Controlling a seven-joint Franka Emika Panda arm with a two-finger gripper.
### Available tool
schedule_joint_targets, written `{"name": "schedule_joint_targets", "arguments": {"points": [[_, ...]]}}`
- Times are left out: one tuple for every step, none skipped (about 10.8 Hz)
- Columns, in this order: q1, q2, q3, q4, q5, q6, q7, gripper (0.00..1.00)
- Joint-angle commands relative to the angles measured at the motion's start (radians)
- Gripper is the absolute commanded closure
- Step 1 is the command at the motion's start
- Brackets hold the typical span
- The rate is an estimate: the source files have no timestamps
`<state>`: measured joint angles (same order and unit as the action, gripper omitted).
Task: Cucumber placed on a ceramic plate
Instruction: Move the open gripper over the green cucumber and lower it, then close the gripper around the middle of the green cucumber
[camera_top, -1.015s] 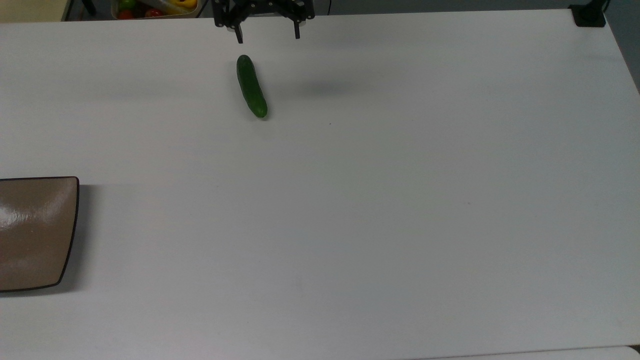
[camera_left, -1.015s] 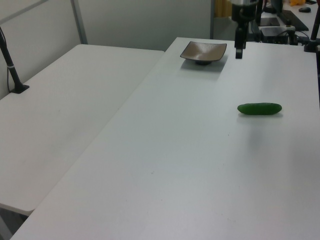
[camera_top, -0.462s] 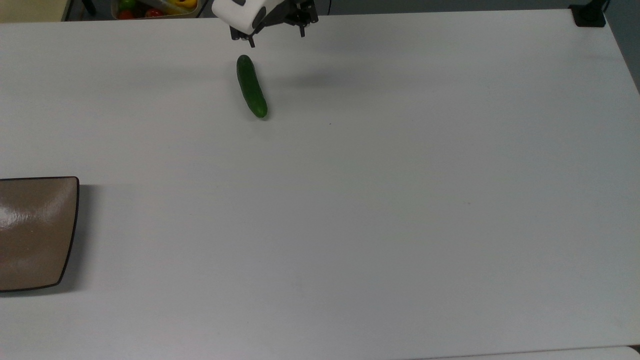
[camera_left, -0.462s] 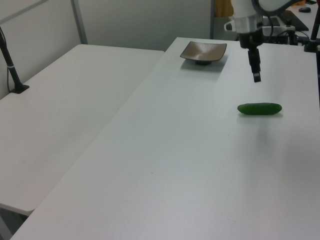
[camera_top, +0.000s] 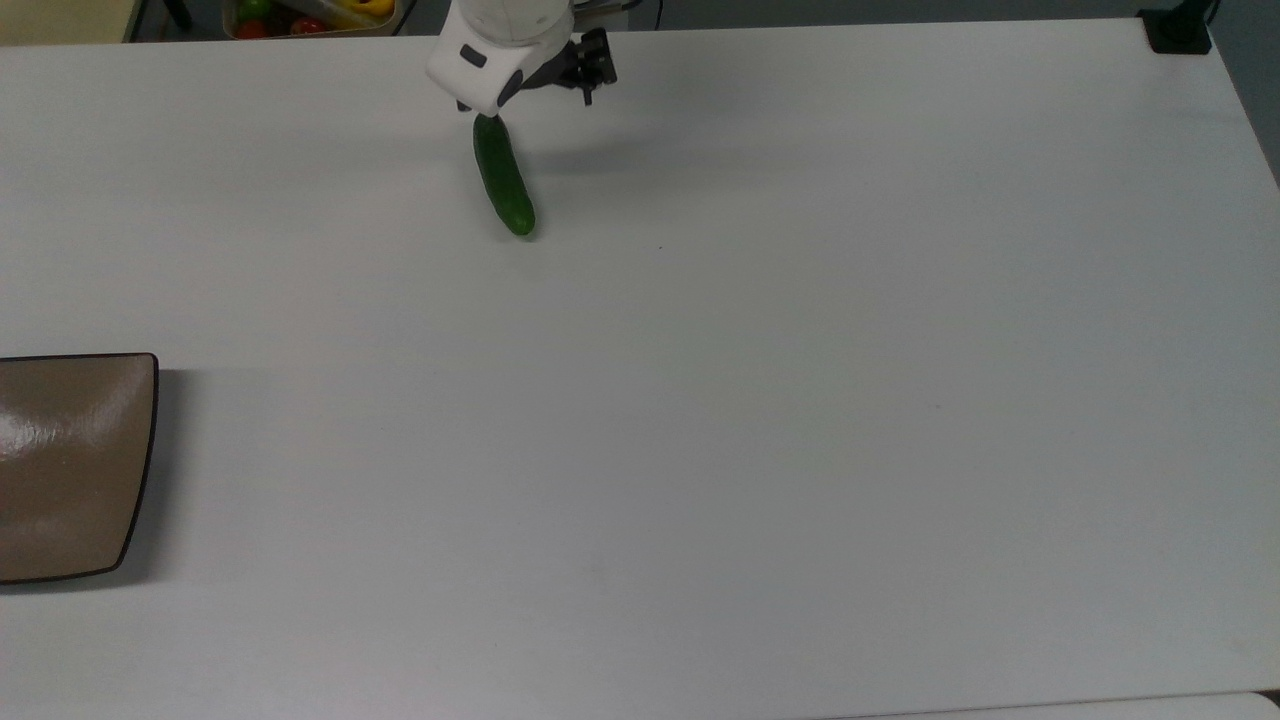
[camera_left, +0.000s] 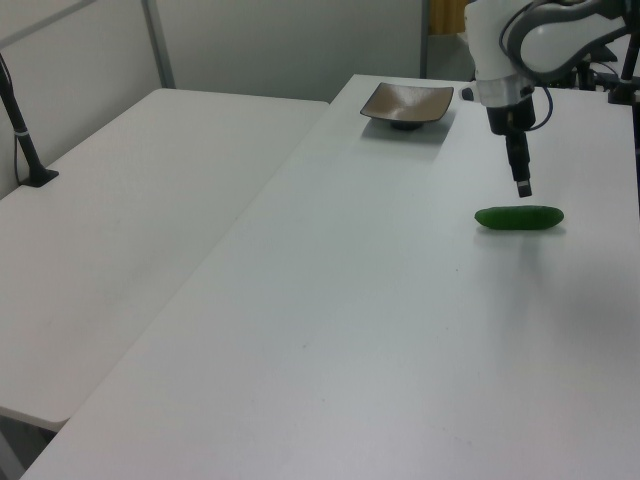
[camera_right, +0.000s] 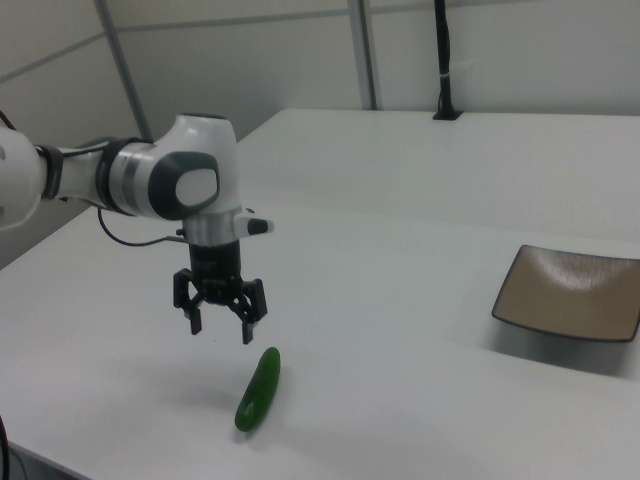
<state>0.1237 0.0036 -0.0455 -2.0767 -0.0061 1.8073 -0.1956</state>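
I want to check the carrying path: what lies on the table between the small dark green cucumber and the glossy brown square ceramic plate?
Nothing: in the top view, only bare white table separates the dark green cucumber from the brown square ceramic plate.

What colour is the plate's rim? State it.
The plate is glossy taupe-brown with a thin dark rim, clearest in the top view.

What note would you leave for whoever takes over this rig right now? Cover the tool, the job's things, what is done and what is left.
Tool: open, empty, hanging well above the cucumber, not touching it.
Cucumber: flat on the white table.
Ceramic plate: bare, well apart from the cucumber.
Done: the approach only.
Left: lower, grip, lift, carry to the plate, release.
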Motion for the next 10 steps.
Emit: {"name": "schedule_joint_targets", "arguments": {"points": [[-0.019, -0.024, 0.003, -0.135, -0.067, 0.192, -0.022, 0.0], [-0.025, -0.025, 0.001, -0.175, -0.072, 0.26, -0.022, 0.0], [-0.035, -0.025, 0.001, -0.203, -0.08, 0.314, -0.022, 0.0], [-0.042, -0.025, 0.001, -0.227, -0.081, 0.36, -0.024, 0.0], [-0.047, -0.025, -0.001, -0.264, -0.087, 0.433, -0.024, 0.0], [-0.056, -0.025, -0.001, -0.302, -0.091, 0.502, -0.024, 0.0], [-0.061, -0.025, -0.001, -0.328, -0.107, 0.538, -0.024, 0.0], [-0.065, -0.025, -0.001, -0.338, -0.118, 0.546, -0.024, 0.0], [-0.065, -0.025, -0.001, -0.339, -0.121, 0.546, -0.024, 0.0], [-0.071, -0.025, -0.002, -0.339, -0.121, 0.54, -0.03, 0.0]]}}
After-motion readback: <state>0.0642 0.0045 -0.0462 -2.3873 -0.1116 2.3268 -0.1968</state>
